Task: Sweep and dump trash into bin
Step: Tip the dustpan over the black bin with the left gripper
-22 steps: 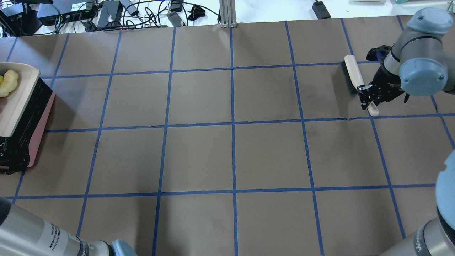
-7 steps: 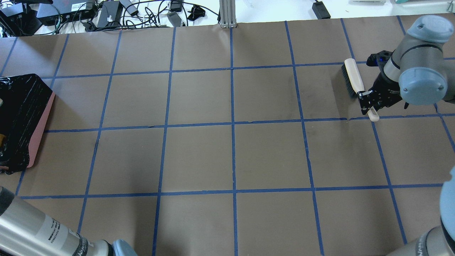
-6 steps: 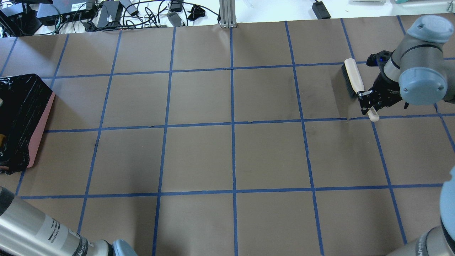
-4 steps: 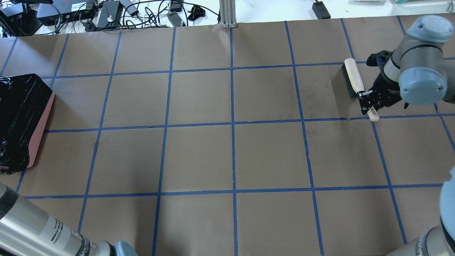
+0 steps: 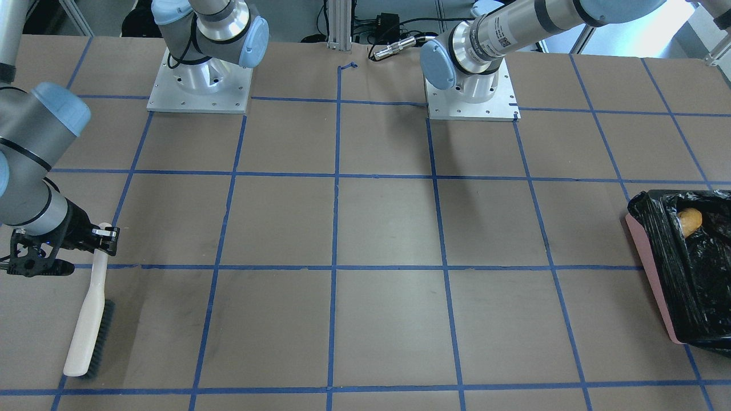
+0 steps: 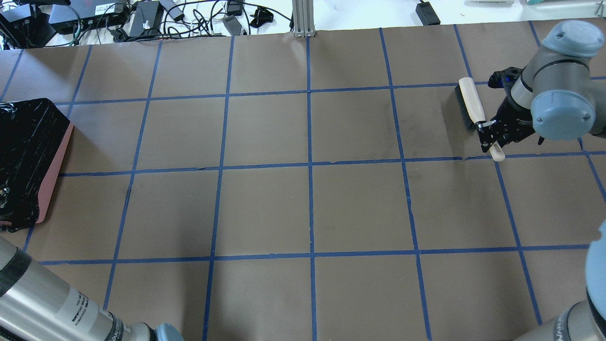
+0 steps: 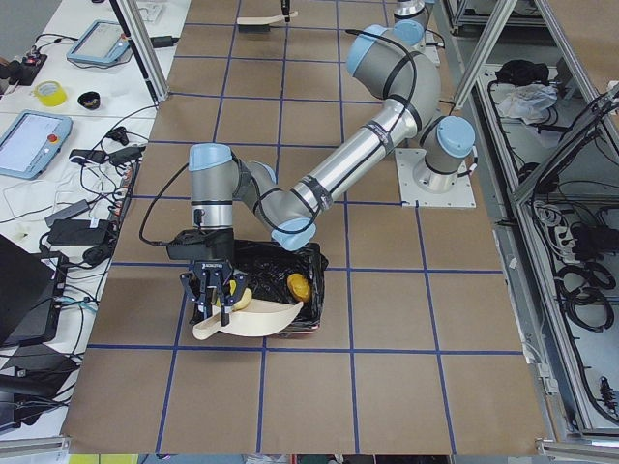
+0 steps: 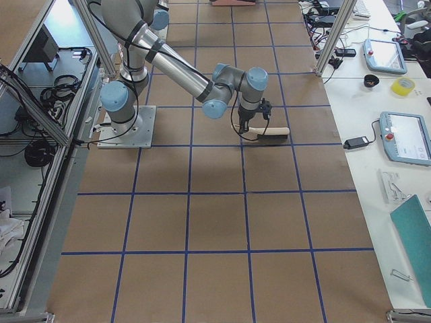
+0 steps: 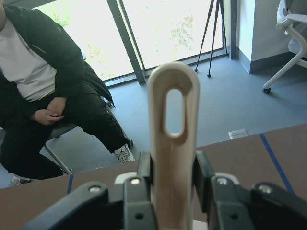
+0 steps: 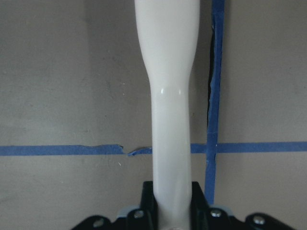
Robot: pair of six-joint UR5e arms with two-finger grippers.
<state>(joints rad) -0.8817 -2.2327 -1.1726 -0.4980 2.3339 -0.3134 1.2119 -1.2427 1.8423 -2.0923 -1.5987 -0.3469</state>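
The big middle of the table (image 6: 265,208) is bare brown paper with blue lines, with lots of room to pass; the bin (image 6: 53,170) sits at the robot's left edge, and the dustpan (image 7: 253,319), held tight by the left gripper (image 9: 172,167), hangs by its outer end; the brush (image 6: 471,102) is low at the far right, pinched by the right gripper (image 6: 490,135); the arm bases (image 5: 197,85) stand on the robot's side.

Robotics lab: arms (image 5: 217,28) bolted to tape-gridded table (image 6: 265,208), teach pendants (image 8: 405,138), cable clutter (image 6: 189,19), seated operator (image 9: 43,86).
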